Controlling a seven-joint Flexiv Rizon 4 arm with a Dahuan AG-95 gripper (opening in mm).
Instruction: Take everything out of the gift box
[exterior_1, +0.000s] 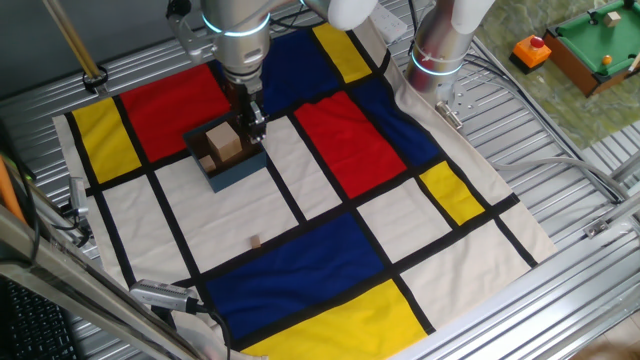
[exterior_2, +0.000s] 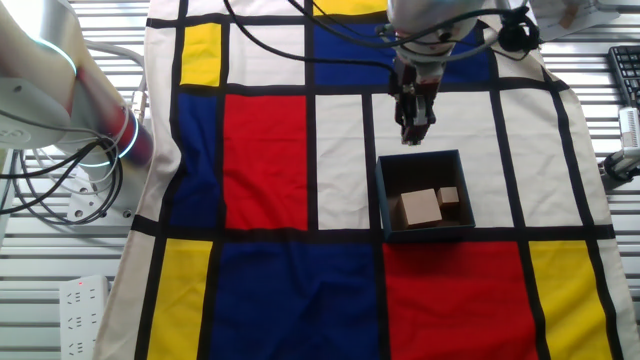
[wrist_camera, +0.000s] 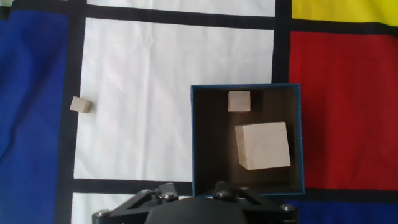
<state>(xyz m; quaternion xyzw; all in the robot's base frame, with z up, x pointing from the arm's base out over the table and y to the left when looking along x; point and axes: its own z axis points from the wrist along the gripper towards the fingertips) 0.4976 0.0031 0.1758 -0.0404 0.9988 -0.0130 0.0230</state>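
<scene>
Underneath: colour-block cloth (exterior_1: 330, 215) over slatted metal table (exterior_1: 560, 300); gift box (exterior_2: 385, 205) on white panel.

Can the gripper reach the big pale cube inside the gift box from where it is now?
Probably yes. The gripper hangs just beside the gift box, whose top is open. The big pale cube lies uncovered, apart from the smaller block, so nothing seems to block a descent from above.

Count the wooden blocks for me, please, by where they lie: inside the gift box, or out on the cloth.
Inside the gift box: 2, a large pale cube and a smaller block.
Out on the cloth: 1, a tiny block.
Total: 3
</scene>
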